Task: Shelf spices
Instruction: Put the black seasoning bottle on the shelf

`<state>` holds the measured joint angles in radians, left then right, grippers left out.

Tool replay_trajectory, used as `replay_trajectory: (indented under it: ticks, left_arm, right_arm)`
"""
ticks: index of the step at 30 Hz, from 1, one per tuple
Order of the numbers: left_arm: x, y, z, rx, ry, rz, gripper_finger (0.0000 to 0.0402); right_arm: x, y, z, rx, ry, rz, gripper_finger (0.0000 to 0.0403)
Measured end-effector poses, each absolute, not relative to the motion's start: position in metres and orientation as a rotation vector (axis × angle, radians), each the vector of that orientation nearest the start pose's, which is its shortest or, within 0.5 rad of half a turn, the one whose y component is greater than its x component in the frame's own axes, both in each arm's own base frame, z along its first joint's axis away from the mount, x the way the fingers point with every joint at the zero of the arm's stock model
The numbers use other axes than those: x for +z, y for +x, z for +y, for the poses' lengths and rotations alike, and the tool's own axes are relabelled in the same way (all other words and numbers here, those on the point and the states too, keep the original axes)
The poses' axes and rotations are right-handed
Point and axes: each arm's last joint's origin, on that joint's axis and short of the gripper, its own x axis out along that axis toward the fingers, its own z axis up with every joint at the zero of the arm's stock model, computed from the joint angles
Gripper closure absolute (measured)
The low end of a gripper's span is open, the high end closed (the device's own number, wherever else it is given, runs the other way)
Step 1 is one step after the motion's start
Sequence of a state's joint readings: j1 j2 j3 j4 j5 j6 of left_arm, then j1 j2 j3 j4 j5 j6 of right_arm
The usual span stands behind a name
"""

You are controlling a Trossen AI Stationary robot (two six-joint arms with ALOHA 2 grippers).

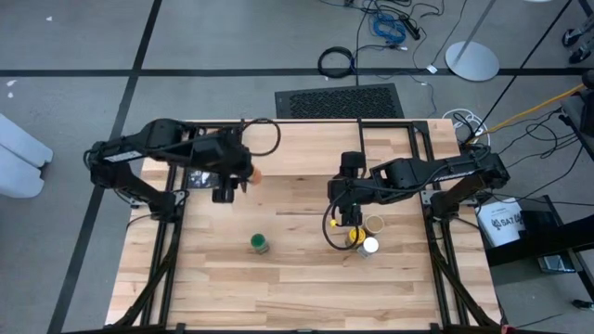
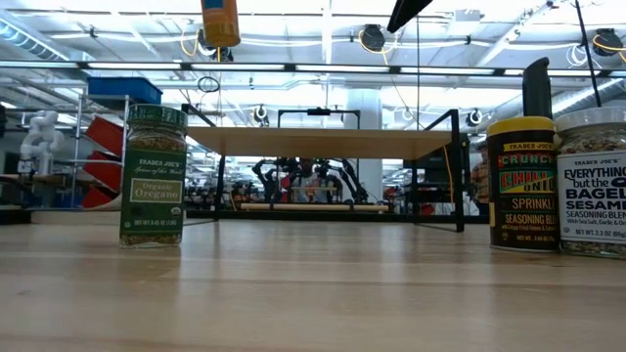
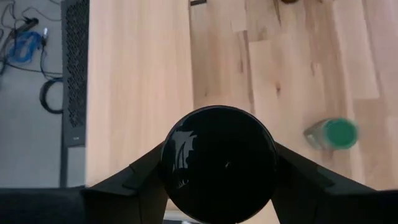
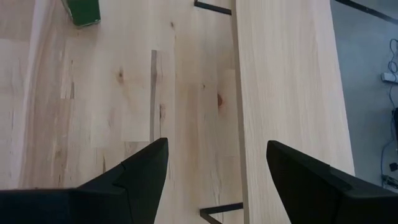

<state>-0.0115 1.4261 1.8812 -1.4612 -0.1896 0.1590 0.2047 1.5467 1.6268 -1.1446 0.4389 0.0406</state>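
Observation:
My left gripper (image 1: 232, 181) is shut on the orange jar with the dark lid (image 3: 219, 163), high over the table just in front of the shelf (image 1: 316, 148). The shelf, a light plank on thin black legs (image 2: 328, 142), stands on the table's far half. The green-lidded jar (image 1: 260, 244) stands alone on the near middle. The yellow-lidded (image 1: 355, 237), tan-lidded (image 1: 374, 224) and white-lidded (image 1: 370, 245) jars stand together toward the right. My right gripper (image 1: 347, 215) hangs open just on the far side of them, its fingers (image 4: 143, 168) empty. My left gripper pinches the orange jar between its two fingers (image 3: 146, 171) at the dark lid's rim (image 3: 174, 155). They come from above, pointing down, one on each side. The jar (image 2: 220, 20) is lifted clear and hangs upright, higher than the shelf's plank.
A flat dark packet (image 1: 200, 176) lies under my left arm near the shelf's left end. Bare tabletop (image 1: 297, 288) stretches along the near edge and between the green jar and the right-hand jars. Cables and a floor grate (image 1: 339, 100) lie beyond the far edge.

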Motion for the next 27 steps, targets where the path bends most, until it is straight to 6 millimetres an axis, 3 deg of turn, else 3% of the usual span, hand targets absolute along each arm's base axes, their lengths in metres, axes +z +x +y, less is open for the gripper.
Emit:
replay_trajectory:
  ticks: [8, 15, 27]
  left_arm:
    - [0.446, 0.226, 0.043, 0.137, 0.327, 1.027, 0.0175]
    - [0.44, 0.233, 0.075, 0.108, 0.226, 1.012, 0.0175]
    - [0.426, 0.248, 0.09, 0.077, 0.165, 1.062, 0.0175]
  right_arm:
    - [0.367, 0.299, 0.049, -0.21, -0.335, 0.972, 0.0142]
    - [0.368, 0.301, 0.048, -0.15, -0.452, 0.964, 0.0142]
    - [0.371, 0.307, 0.03, -0.155, -0.521, 0.942, 0.0142]
